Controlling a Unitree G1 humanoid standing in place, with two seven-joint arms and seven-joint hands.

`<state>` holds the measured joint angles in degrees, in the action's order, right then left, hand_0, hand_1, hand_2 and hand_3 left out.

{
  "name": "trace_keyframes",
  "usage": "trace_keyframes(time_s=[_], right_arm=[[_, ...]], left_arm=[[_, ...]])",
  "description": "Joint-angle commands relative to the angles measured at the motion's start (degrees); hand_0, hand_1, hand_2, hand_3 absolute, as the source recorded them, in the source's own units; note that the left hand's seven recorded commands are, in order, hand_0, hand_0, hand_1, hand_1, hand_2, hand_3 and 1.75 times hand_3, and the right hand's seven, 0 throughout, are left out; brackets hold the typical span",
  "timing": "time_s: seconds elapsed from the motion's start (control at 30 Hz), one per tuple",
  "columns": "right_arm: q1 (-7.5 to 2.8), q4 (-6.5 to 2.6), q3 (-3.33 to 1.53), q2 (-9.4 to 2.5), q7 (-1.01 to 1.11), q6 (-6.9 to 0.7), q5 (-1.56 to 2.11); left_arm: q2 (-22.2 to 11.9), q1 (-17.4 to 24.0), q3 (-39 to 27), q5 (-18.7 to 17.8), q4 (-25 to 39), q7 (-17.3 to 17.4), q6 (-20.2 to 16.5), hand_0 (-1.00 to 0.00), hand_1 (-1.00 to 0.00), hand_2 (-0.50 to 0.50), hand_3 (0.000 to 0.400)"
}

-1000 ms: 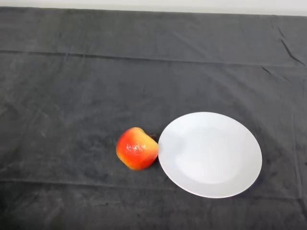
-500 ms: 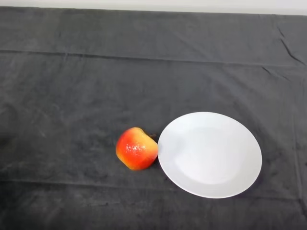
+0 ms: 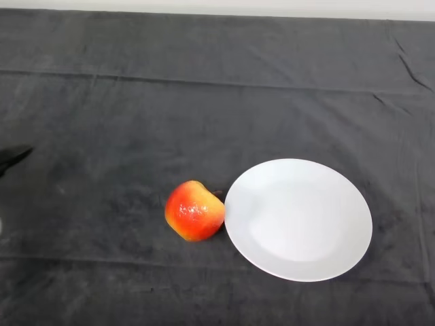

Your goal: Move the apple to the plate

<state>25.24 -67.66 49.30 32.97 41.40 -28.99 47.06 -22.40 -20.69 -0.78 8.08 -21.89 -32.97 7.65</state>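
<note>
the red-and-yellow apple (image 3: pixel 194 210) lies on the dark cloth of the surface (image 3: pixel 136 102), touching the left rim of the empty white plate (image 3: pixel 298 219), while only a dark tip of the hand (image 3: pixel 12 157) shows at the left edge, so i cannot tell its state.

A dark grey cloth (image 3: pixel 204 109) covers the desk from edge to edge of the view. It lies mostly flat, with a long straight fold line running across it in the far part and another faint one across the near part. A few small creases show near the far right corner. Beyond the cloth's far edge runs a narrow pale strip (image 3: pixel 272 7) along the top.
</note>
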Motion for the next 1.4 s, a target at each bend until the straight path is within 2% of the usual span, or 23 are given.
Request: trace_keyframes(time_s=[0.03,0.2,0.4,0.7,1.13,1.4], right_arm=[[-0.63,-0.60,0.99,1.69,0.32,0.12,0.27],[-0.71,-0.34,0.97,1.57,0.19,0.13,0.27],[-0.80,-0.08,0.94,1.46,0.05,0.14,0.28],[-0.89,0.18,0.93,1.37,-0.11,0.13,0.32],[-0.94,0.34,0.94,1.31,-0.23,0.08,0.39],[-0.95,0.39,0.95,1.30,-0.27,0.05,0.43]], left_arm=[[0.1,2.6,1.2,1.6,4.0,1.1,-2.1,0.00,0.00,0.00,0.000],[-0.2,6.0,4.7,3.1,14.5,4.5,-8.5,0.00,0.00,0.00,0.000],[-1.3,8.7,8.3,5.3,24.0,8.6,-15.4,0.00,0.00,0.00,0.000],[-1.2,9.6,14.3,9.3,31.7,12.2,-23.0,0.00,0.00,0.00,0.000],[-0.8,8.4,20.1,12.2,30.5,14.6,-25.2,0.00,0.00,0.00,0.000],[0.2,7.3,22.8,12.7,27.0,14.5,-24.6,0.00,0.00,0.00,0.000]])
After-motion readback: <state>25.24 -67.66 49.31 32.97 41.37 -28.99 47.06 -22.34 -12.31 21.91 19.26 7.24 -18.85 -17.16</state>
